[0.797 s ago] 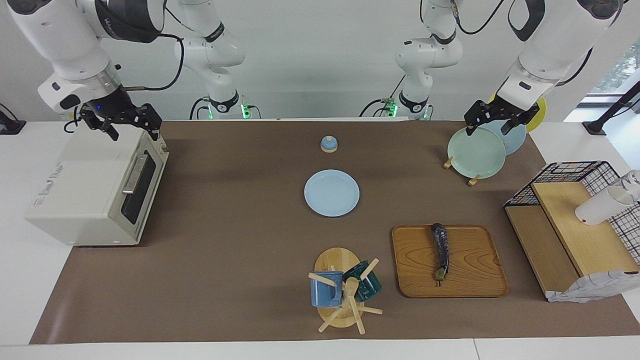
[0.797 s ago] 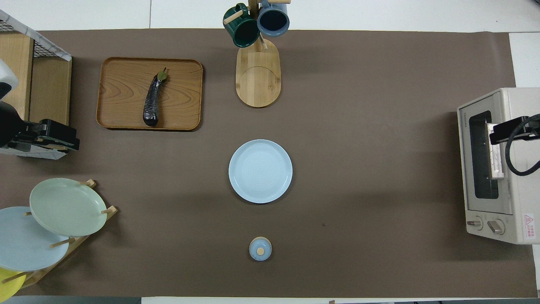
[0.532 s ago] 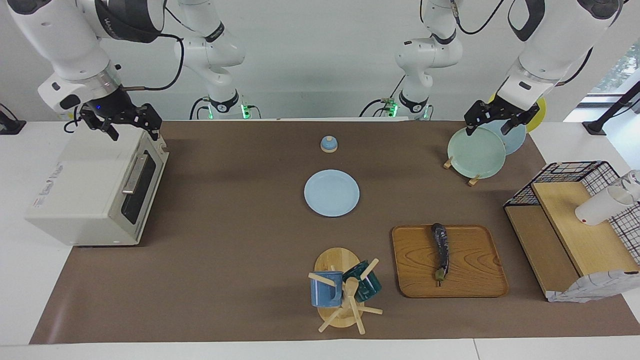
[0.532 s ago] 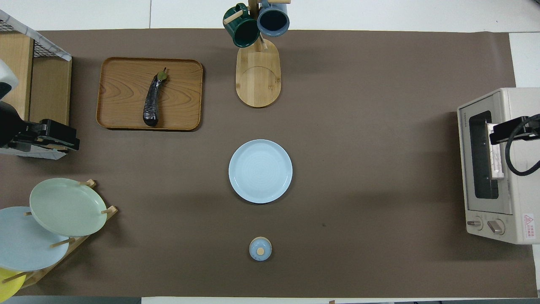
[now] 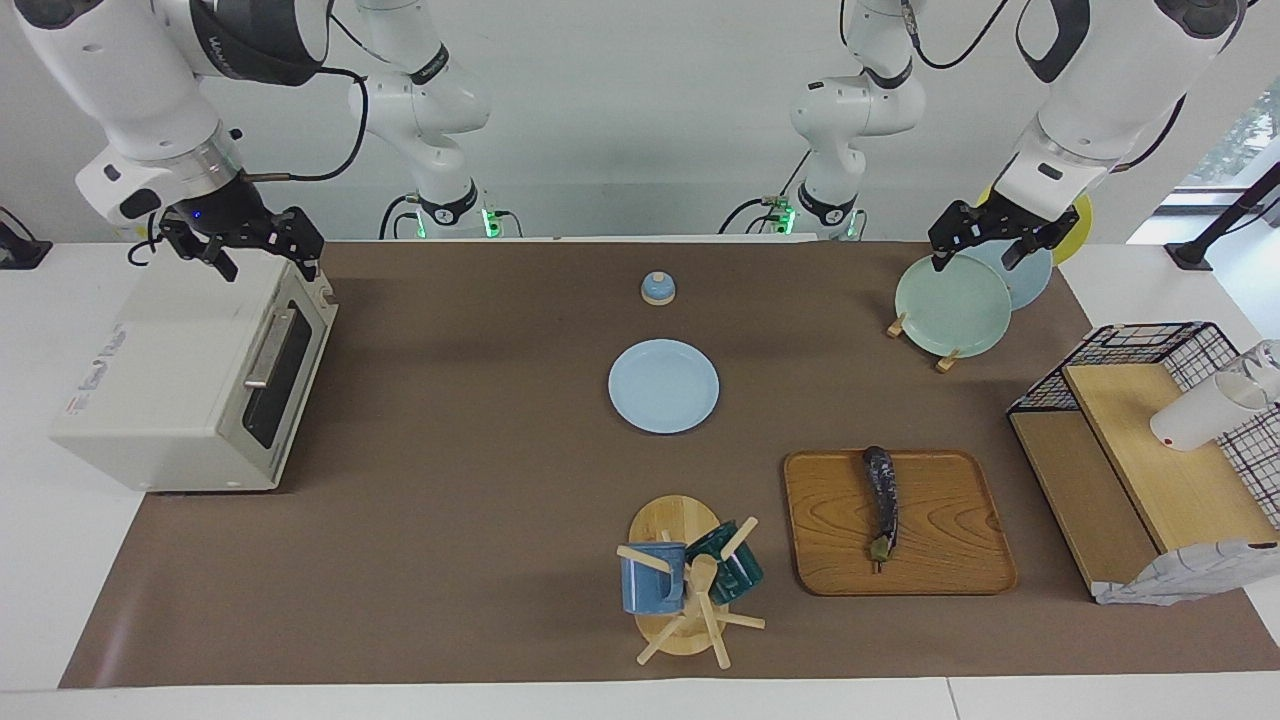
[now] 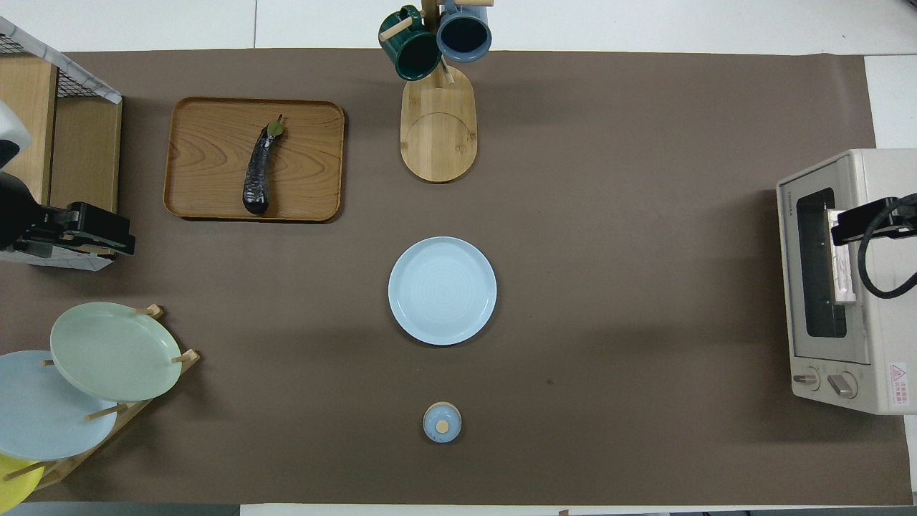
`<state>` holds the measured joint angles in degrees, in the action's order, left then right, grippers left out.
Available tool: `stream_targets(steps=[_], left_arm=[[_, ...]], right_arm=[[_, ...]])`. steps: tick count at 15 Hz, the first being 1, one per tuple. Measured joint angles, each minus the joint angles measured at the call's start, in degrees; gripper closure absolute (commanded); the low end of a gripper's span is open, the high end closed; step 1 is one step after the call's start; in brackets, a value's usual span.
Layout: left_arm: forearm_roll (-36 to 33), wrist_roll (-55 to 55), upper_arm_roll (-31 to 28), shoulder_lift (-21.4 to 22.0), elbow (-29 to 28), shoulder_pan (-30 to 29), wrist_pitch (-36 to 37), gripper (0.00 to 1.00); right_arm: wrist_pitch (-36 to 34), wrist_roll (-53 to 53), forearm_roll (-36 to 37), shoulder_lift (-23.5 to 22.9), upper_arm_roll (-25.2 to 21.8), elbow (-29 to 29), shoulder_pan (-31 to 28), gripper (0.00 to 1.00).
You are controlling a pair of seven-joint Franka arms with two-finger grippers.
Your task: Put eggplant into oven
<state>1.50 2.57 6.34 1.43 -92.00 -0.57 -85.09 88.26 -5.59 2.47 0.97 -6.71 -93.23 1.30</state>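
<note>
The eggplant (image 5: 881,502) is long, dark purple with a greenish stem end, and lies on a wooden tray (image 5: 950,560) toward the left arm's end of the table; it also shows in the overhead view (image 6: 258,170). The off-white oven (image 5: 170,380) stands at the right arm's end with its dark glass door shut; it also shows in the overhead view (image 6: 874,287). My right gripper (image 5: 268,264) hovers open and empty over the oven's top front edge. My left gripper (image 5: 975,258) hovers open and empty next to the plate rack, apart from the eggplant.
A light blue plate (image 5: 663,386) lies mid-table, with a small blue knobbed lid (image 5: 657,288) nearer to the robots. A mug tree (image 5: 685,585) with two mugs stands beside the tray. A plate rack (image 5: 955,305) and a wire-and-wood shelf (image 5: 1140,460) are at the left arm's end.
</note>
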Motion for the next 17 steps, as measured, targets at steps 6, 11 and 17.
stream_targets(steps=[6,11,17], left_arm=[[0.0,0.01,0.0,0.0,-0.01,0.0,-0.15,0.0],[0.0,0.01,0.03,0.0,-0.03,0.0,-1.95,0.0],[0.0,0.0,0.22,-1.74,-0.75,0.04,-5.39,0.0]], right_arm=[[0.0,0.0,0.0,0.0,0.0,0.0,0.0,0.0],[0.0,0.0,0.0,0.0,0.0,0.0,0.0,0.0],[0.0,0.0,0.0,0.0,0.0,0.0,0.0,0.0]])
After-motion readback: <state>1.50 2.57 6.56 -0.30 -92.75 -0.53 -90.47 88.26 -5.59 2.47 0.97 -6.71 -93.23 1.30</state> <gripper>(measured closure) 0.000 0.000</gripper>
